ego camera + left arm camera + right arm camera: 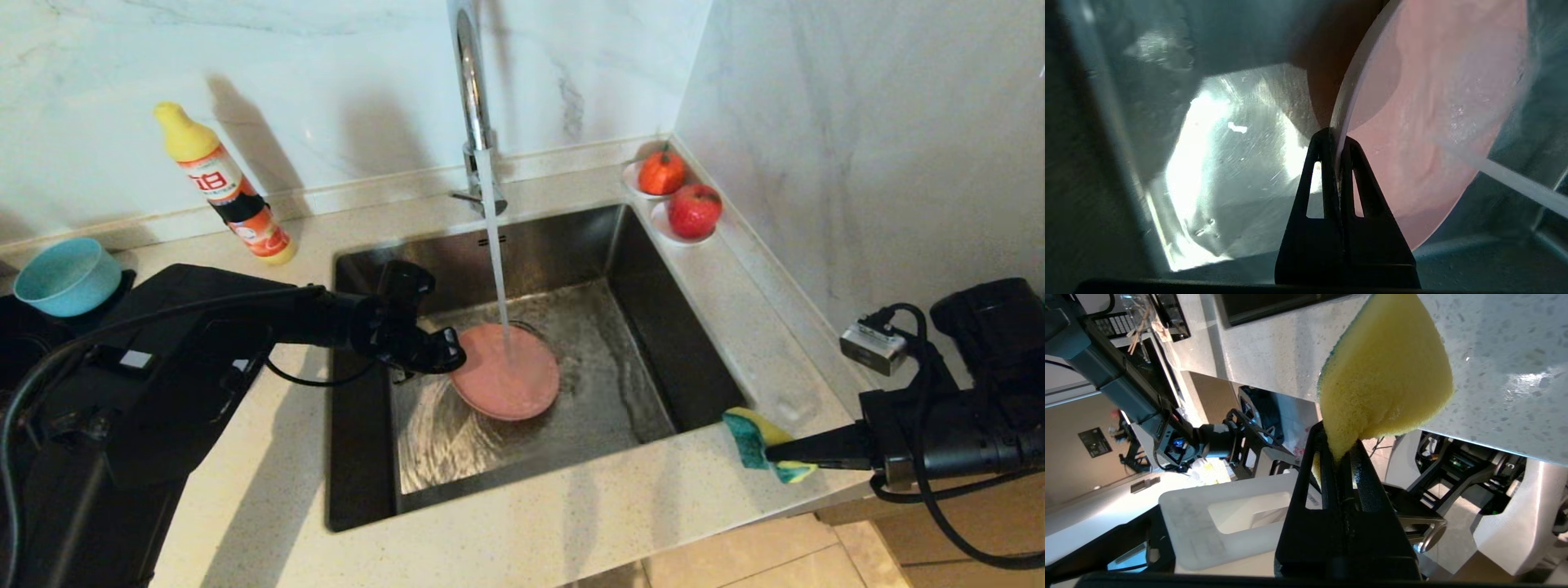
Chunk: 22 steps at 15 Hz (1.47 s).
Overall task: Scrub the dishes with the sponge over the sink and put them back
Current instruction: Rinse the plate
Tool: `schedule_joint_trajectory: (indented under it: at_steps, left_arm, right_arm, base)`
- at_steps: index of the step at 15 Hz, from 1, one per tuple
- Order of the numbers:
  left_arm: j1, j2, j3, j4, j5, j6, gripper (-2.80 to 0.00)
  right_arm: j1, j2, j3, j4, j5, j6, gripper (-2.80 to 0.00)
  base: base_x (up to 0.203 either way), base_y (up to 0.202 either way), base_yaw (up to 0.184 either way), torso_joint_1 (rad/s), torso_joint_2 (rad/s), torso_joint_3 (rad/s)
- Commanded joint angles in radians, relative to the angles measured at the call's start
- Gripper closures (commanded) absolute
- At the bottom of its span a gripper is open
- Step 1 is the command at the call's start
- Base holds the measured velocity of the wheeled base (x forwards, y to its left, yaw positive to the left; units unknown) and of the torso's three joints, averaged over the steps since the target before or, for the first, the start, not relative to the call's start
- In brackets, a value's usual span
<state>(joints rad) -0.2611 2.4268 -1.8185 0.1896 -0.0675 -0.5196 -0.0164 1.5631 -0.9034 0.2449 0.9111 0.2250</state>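
Sink (pixel 653 327): steel basin, tap (pixel 472 90) running, water falling onto the plate.

Pink plate (pixel 506 376): held tilted inside the basin under the stream; left gripper (pixel 445 351) clamped thin on its near rim (the left wrist view shows both fingers pinching the edge).

Sponge (pixel 755 441): yellow with green face, pinched at one end by the right gripper (pixel 796 453), hanging over the counter (pixel 571 506) edge just beside the sink's right front corner, well apart from the plate.

Blue bowl (pixel 67 276): on the counter at far left, untouched.

Also present: soap bottle (pixel 224 184) behind the sink; two fruits (pixel 678 192) on saucers in the back corner.

Step in hand, as judged: wetting the pink plate before scrubbing. Next move likely calls for bringing the sponge across into the basin and onto the plate's face while the left grip stays firm; a wet rim may slip.
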Motion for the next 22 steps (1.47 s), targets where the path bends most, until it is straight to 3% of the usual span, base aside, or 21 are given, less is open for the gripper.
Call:
schedule_joint_trajectory:
  at_steps: [1, 7, 10, 15, 22]
  left_arm:
    - [0.0, -0.022, -0.004, 0.008, 0.016, -0.002, 0.0]
    - [0.0, -0.071, -0.007, 0.036, 0.023, 0.003, 0.0]
    - [-0.001, -0.093, -0.007, 0.05, 0.08, 0.007, 0.0]
    - [0.0, -0.153, 0.003, 0.08, 0.089, 0.01, 0.0]
    - [0.0, -0.241, 0.005, 0.12, 0.156, 0.019, 0.0]
  right_arm:
    - [0.0, -0.011, -0.002, 0.001, 0.005, 0.002, 0.0]
    - [0.0, -0.011, 0.003, 0.002, 0.005, 0.004, 0.0]
    - [0.0, -0.009, 0.004, 0.001, 0.006, 0.004, 0.0]
    - [-0.002, -0.008, 0.004, 0.002, 0.005, 0.002, 0.0]
    - [-0.002, 0.0, 0.013, 0.004, 0.005, 0.002, 0.0]
  base:
    - [0.0, 0.0, 0.0, 0.0, 0.0, 0.0]
    - [0.0, 0.0, 0.0, 0.0, 0.0, 0.0]
    - [0.0, 0.0, 0.0, 0.0, 0.0, 0.0]
    - [0.0, 0.0, 0.0, 0.0, 0.0, 0.0]
    - [0.0, 0.0, 0.0, 0.0, 0.0, 0.0]
